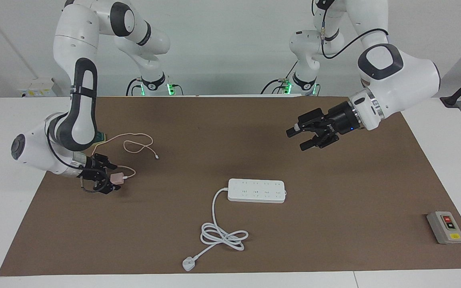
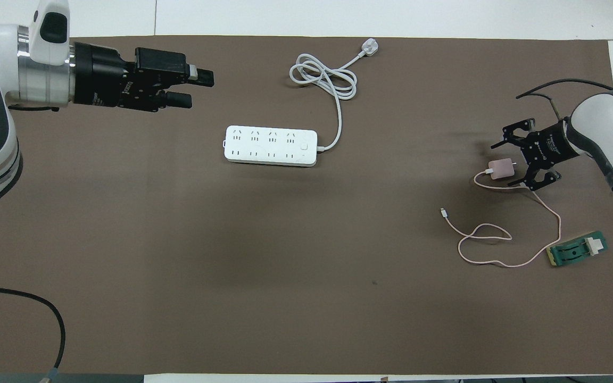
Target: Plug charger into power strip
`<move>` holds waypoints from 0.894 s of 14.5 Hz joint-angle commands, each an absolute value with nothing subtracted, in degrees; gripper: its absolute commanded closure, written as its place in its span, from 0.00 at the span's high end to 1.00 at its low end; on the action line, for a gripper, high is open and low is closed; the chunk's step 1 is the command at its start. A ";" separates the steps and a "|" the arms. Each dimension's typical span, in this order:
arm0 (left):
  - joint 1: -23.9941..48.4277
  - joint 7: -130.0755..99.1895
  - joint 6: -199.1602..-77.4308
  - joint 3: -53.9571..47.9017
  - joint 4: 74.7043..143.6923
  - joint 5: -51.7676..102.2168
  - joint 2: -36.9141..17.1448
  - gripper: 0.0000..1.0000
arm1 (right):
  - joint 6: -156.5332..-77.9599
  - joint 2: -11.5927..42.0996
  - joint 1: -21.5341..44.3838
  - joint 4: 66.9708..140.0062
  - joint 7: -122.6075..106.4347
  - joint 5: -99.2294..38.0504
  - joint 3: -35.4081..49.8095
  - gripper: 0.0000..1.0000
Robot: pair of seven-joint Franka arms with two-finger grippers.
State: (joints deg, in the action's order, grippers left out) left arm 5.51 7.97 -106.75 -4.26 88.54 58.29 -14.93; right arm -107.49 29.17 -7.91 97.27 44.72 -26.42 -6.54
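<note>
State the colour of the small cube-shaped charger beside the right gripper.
Pale pink, like its thin cable; the charger shows best in the overhead view.

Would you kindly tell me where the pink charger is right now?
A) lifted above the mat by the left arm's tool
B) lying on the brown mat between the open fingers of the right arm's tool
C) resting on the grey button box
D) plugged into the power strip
B: the charger lies on the mat, with the right tool open around it, apart from the power strip.
</note>
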 commanded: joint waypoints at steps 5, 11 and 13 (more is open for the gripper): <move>2.73 26.62 -101.80 -4.31 96.24 74.87 -17.22 1.00 | -109.33 28.83 -10.20 100.46 39.91 -28.74 -6.15 1.00; 2.72 37.08 -97.82 -4.39 102.12 83.14 -19.59 1.00 | -109.51 28.83 -11.07 100.46 39.55 -29.71 -6.15 1.00; 3.25 39.71 -97.91 -4.83 104.40 85.24 -19.43 0.99 | -109.60 28.83 -11.34 100.63 38.24 -30.50 -6.15 1.00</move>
